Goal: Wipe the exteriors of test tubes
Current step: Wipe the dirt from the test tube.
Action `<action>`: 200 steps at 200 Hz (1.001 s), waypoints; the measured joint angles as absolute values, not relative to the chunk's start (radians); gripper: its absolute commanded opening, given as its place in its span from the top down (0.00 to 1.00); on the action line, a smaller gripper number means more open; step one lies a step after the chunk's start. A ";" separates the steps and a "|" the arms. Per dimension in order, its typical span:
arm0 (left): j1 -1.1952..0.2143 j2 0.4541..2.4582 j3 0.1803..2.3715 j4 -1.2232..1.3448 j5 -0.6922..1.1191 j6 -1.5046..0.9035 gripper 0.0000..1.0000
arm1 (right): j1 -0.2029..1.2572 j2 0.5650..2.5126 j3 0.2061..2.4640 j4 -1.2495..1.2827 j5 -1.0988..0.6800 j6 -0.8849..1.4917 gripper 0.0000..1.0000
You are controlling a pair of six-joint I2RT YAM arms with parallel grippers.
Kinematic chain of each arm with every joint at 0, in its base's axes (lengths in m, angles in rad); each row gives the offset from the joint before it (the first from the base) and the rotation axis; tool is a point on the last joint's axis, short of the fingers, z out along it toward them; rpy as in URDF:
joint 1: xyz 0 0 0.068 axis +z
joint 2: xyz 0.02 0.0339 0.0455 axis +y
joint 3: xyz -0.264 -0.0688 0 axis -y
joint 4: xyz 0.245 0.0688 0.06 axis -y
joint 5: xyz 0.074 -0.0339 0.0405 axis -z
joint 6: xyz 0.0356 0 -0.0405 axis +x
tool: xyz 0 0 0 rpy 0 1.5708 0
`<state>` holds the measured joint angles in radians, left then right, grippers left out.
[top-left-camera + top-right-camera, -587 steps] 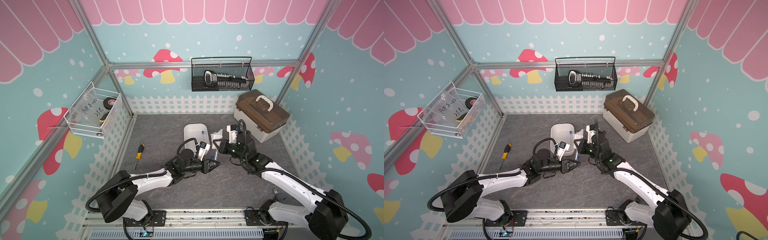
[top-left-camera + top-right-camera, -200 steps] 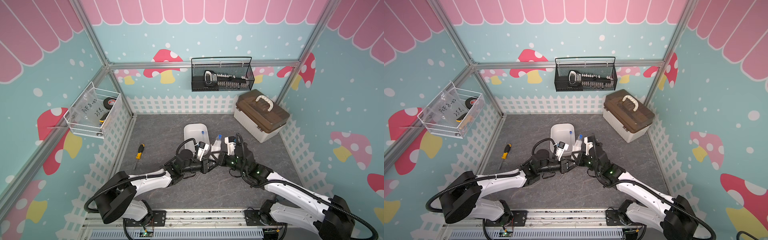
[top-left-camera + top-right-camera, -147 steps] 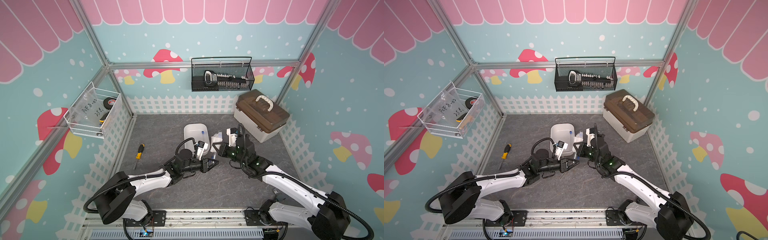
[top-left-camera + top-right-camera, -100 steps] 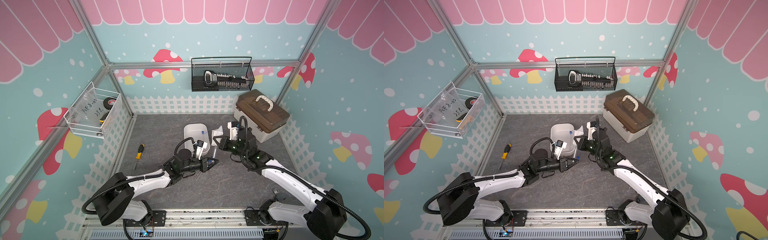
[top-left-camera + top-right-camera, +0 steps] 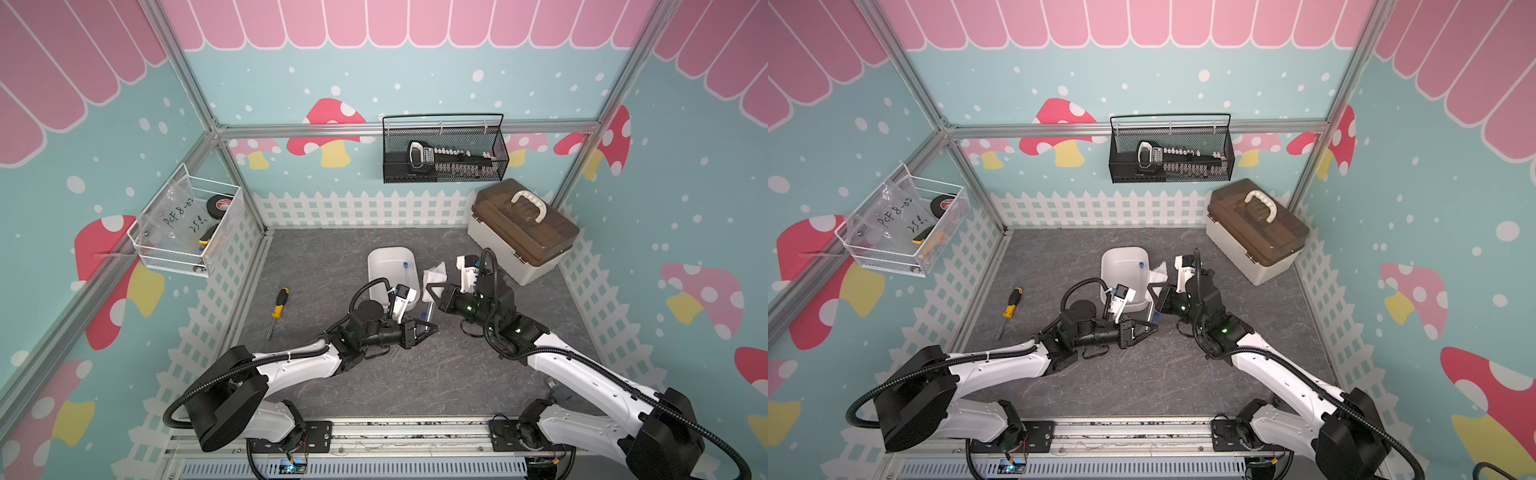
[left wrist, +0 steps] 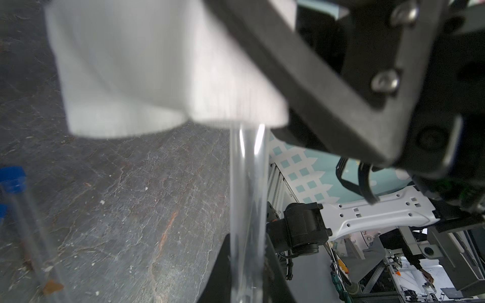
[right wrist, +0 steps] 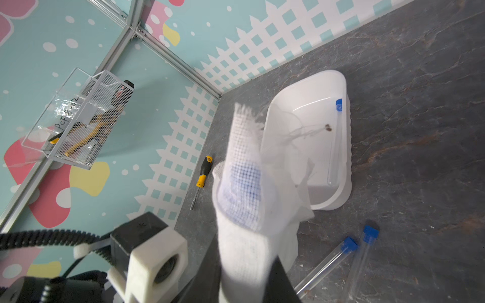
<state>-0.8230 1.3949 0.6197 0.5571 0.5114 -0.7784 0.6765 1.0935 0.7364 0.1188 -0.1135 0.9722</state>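
Observation:
My left gripper is shut on a clear test tube and holds it off the table, pointing away from the arm. The tube's far end disappears into a white mesh cloth, which my right gripper is shut on; blue shows through the weave there. In both top views the two grippers meet in front of the white tray, left gripper nearer, right gripper farther back. Another test tube lies inside the tray. Two more test tubes lie on the table beside it.
A yellow-and-black screwdriver lies on the left of the grey table. A brown-lidded toolbox stands at the back right. A black wire basket hangs on the back wall and a white wire basket on the left wall.
My right gripper has drawn the cloth along the held tube, toward the left gripper and back again. The left gripper has barely moved.

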 measured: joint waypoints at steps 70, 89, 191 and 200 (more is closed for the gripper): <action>-0.823 1.395 0.620 0.559 0.513 -0.782 0.93 | 0.754 1.036 0.659 0.117 -0.054 1.022 0.81; -0.822 1.395 0.620 0.562 0.512 -0.782 0.93 | 0.754 1.042 0.677 0.097 -0.044 1.010 0.81; -0.813 1.395 0.620 0.593 0.484 -0.781 0.93 | 0.580 1.188 0.914 0.021 -0.143 0.893 0.81; -0.813 1.395 0.620 0.596 0.482 -0.781 0.93 | 0.567 1.195 0.925 0.019 -0.155 0.888 0.81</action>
<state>-0.8127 1.3949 0.6197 0.5961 0.4820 -0.7811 0.5674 1.1946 0.9253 0.0189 -0.1551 0.8875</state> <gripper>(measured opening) 0.136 0.194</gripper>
